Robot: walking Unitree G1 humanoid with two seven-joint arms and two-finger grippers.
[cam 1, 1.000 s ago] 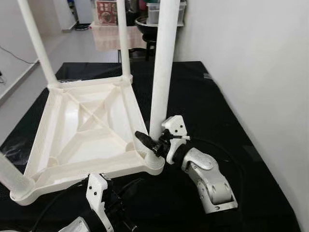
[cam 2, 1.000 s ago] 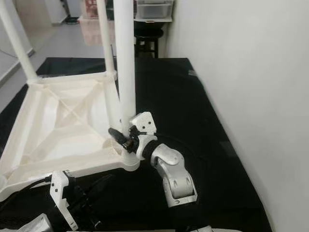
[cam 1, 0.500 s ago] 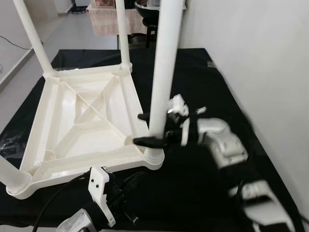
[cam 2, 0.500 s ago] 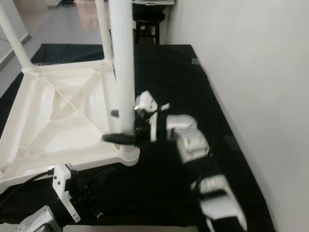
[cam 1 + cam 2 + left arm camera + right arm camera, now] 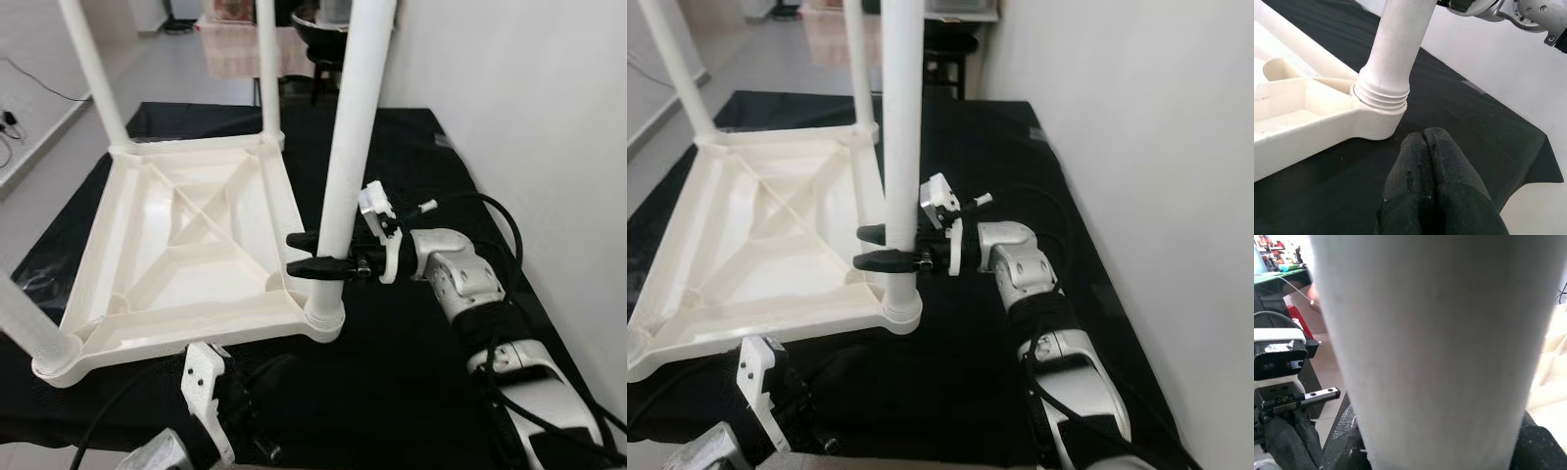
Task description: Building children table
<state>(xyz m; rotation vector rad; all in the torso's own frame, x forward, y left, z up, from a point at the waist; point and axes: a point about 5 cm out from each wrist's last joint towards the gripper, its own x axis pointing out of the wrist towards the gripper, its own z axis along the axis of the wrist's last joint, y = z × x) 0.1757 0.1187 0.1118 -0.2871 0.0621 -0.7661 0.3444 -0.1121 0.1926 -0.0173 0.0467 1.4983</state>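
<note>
An upturned white plastic children's table [image 5: 186, 245] lies on a black cloth [image 5: 411, 362], its legs pointing up. The near right leg [image 5: 348, 147] stands in its corner socket [image 5: 323, 315]. My right gripper [image 5: 294, 253] reaches in from the right, one black finger in front of that leg and one behind, shut on it a little above the socket. In the right wrist view the leg [image 5: 1430, 347] is pressed close between the fingers. My left gripper [image 5: 1423, 142] is low at the front, shut and empty, just short of the socket [image 5: 1378, 105].
Two more legs [image 5: 93, 78] [image 5: 266, 69] rise at the far corners and one [image 5: 24, 323] at the near left. A white wall [image 5: 529, 98] runs close along the right. A dark stool [image 5: 323, 20] and furniture stand beyond the cloth.
My right arm has swung up and round from low beside the socket. Its gripper now holds the leg level, slightly higher. The camera has shifted a little too.
</note>
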